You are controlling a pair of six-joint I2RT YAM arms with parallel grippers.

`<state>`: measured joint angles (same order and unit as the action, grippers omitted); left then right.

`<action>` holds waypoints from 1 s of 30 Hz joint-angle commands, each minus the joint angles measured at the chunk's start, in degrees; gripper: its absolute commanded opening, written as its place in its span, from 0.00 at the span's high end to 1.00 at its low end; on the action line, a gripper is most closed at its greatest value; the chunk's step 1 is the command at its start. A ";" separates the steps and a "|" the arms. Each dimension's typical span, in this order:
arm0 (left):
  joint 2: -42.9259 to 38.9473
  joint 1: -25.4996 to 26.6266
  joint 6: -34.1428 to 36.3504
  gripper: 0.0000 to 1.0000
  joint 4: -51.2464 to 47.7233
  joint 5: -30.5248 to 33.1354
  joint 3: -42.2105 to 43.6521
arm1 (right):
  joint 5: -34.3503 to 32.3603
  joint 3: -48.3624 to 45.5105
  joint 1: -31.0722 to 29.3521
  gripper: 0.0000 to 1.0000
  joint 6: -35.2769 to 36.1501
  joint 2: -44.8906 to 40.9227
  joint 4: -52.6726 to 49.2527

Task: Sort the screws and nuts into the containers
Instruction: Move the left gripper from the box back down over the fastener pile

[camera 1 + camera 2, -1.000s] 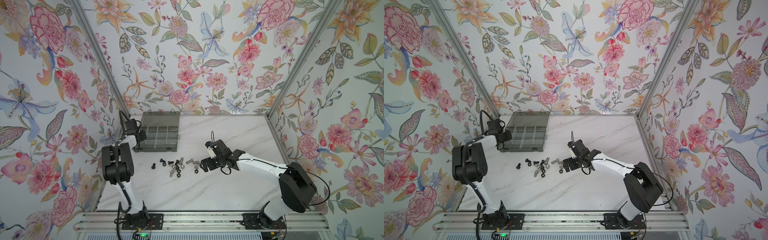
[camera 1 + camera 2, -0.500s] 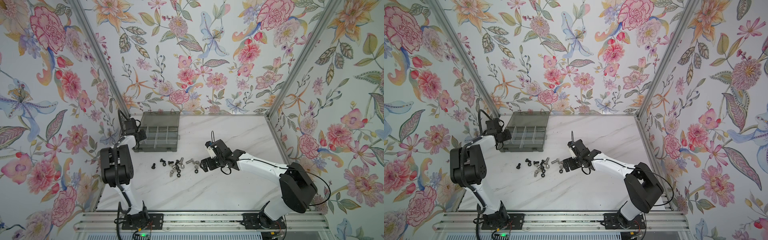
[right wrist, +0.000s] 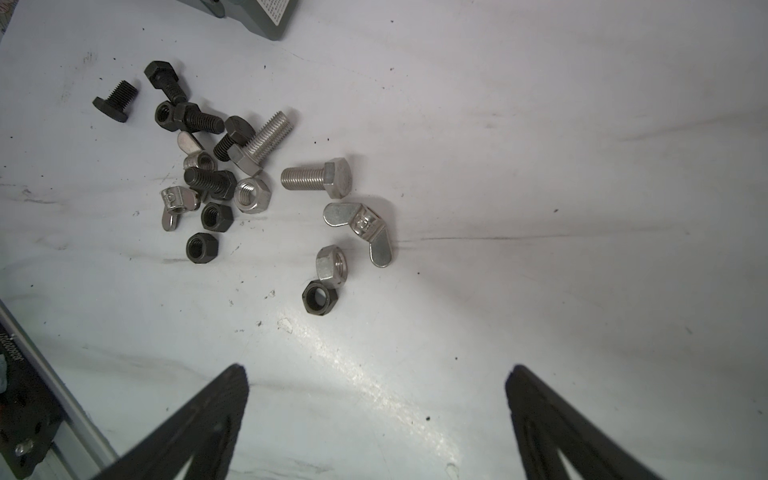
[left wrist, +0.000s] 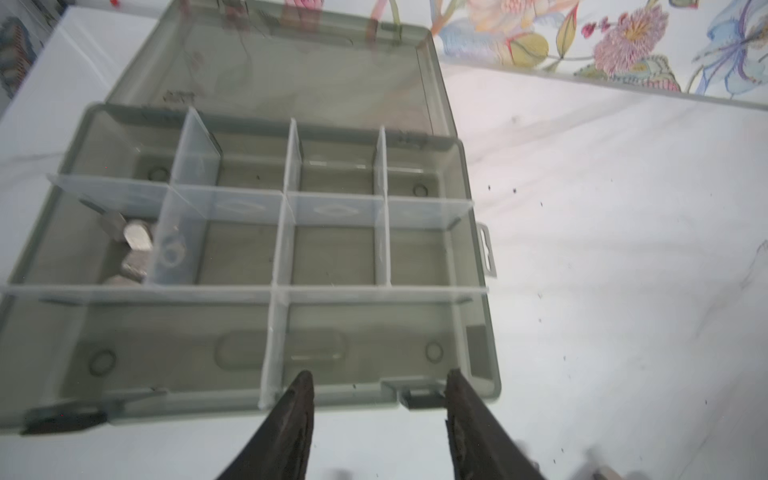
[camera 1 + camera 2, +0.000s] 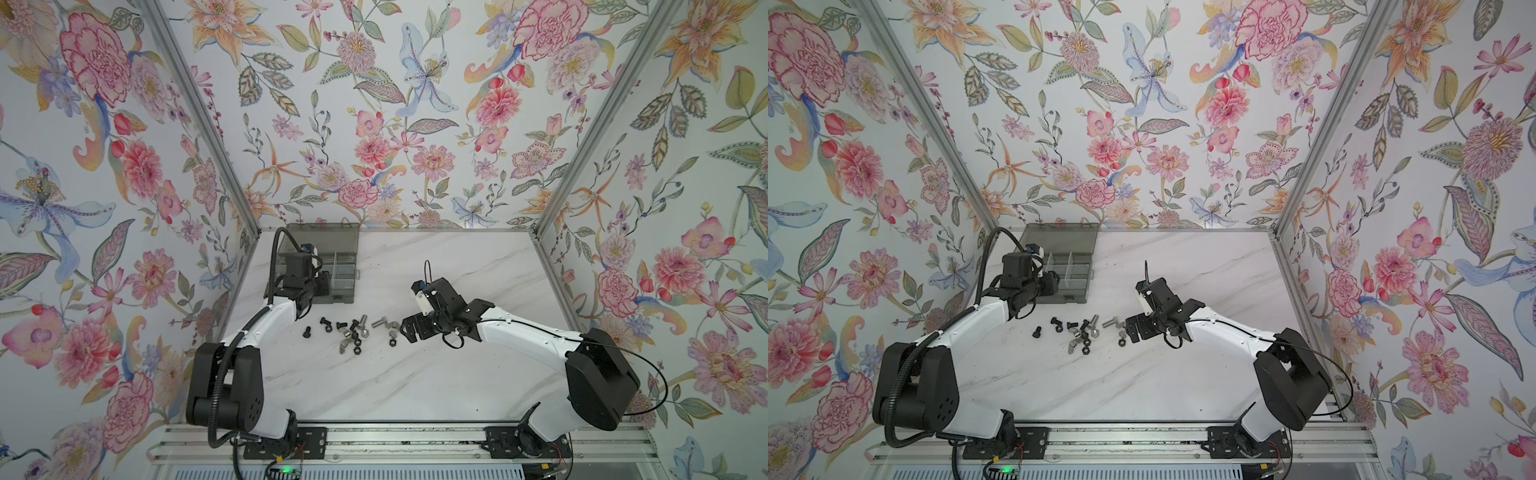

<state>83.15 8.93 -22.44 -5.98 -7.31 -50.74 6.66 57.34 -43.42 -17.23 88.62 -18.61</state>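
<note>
The containers are the cells of a smoky-grey organiser box with its lid open, at the back left. A few silver pieces lie in one left-hand cell; the other cells look empty. My left gripper hovers open and empty at the box's front wall. Loose screws and nuts lie mid-table. Among them are a silver hex screw, black screws, a wing nut and a black nut. My right gripper stands wide open and empty just right of the pile.
The marble table has floral walls on three sides and an aluminium rail along its front edge. The box lid leans against the back wall.
My left gripper has opened and shifted right along the box front. The right arm and the pile have not moved.
</note>
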 commanded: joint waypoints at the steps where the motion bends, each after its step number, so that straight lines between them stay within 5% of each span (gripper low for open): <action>1: -5.14 2.49 -3.74 0.46 -1.73 0.28 7.14 | -0.15 -1.00 -0.02 0.01 0.01 -1.69 -0.37; 14: -20.89 16.23 -4.22 0.37 -1.48 4.58 23.78 | -0.18 -1.39 0.39 0.01 0.61 -1.21 -0.36; 30: -13.49 21.42 -6.64 0.36 -4.24 7.83 23.33 | 0.02 -2.06 0.39 0.01 0.18 -1.04 -0.28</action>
<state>70.19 29.76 -27.94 -9.61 -1.21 -27.14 6.66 56.23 -43.35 -17.19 88.36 -18.61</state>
